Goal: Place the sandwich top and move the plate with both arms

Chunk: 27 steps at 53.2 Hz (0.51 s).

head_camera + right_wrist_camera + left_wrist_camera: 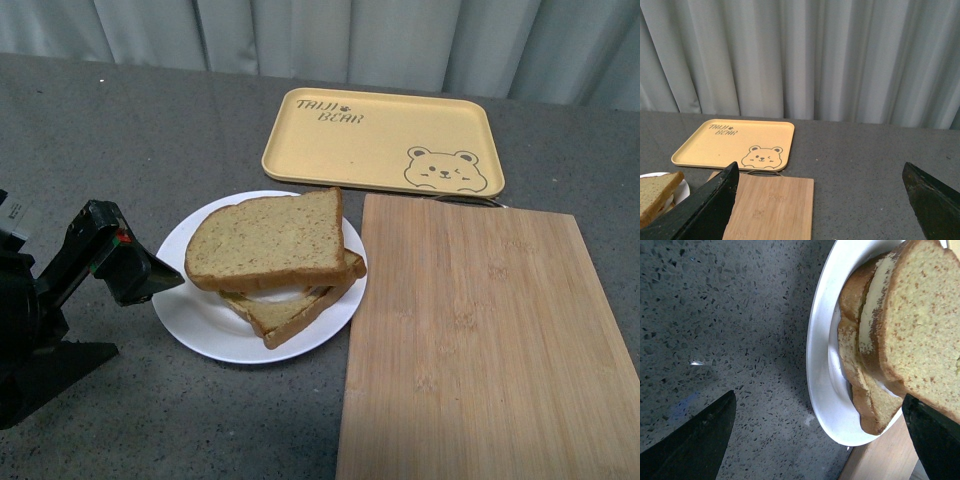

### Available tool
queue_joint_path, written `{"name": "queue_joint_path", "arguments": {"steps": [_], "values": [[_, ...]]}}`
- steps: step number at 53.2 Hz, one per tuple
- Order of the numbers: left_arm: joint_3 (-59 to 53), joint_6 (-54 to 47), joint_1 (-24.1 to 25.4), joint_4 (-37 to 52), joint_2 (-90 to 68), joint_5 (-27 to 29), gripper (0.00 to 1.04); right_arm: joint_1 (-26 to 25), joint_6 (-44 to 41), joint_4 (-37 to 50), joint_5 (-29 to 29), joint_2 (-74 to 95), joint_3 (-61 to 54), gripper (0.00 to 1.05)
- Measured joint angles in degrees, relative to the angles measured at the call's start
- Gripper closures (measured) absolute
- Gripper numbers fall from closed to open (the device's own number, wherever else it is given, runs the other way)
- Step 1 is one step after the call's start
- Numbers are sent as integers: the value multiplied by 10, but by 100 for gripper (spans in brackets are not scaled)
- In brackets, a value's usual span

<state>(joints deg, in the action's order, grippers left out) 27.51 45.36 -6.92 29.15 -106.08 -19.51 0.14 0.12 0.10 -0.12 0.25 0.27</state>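
The sandwich top, a brown speckled wholegrain bread slice with a darker crust (pixel 268 240), lies flat on the stack, turned a little askew from the matching lower slice (pixel 290 315). A pale layer of egg white (pixel 275 293) shows between them. The stack sits on the round plain white plate (pixel 200 320), toward its right half, leaving bare rim on the left. By this the placing step looks done, and moving the plate is the step in hand.

The black left gripper (pixel 140 270) hovers just beside the plate's left rim. Its fingers are spread and hold nothing, and in the left wrist view the rim lies ahead of the gap between them. The black right gripper (pixel 820 167) is outside the front view. Its own camera shows both fingers wide apart and empty, looking across the table from well back.

The next move likely calls for the left jaws to close on the near rim. The right arm would need to come in to the opposite rim, which lies against the edge of the pale bamboo cutting board (pixel 490 340); that side looks cramped. Beyond the plate rests the yellow rectangular bear-print tray (pixel 380 140), on the grey speckled stone table (pixel 100 130).
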Motion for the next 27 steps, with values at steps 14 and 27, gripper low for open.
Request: {"name": "queue_joint_path", "arguments": {"steps": [14, 27], "values": [[26, 0, -13, -1, -49, -7, 23, 0, 0, 0, 0, 0, 0, 9], [67, 2, -26, -13, -101, -7, 64, 0, 0, 0, 0, 0, 0, 9]]}}
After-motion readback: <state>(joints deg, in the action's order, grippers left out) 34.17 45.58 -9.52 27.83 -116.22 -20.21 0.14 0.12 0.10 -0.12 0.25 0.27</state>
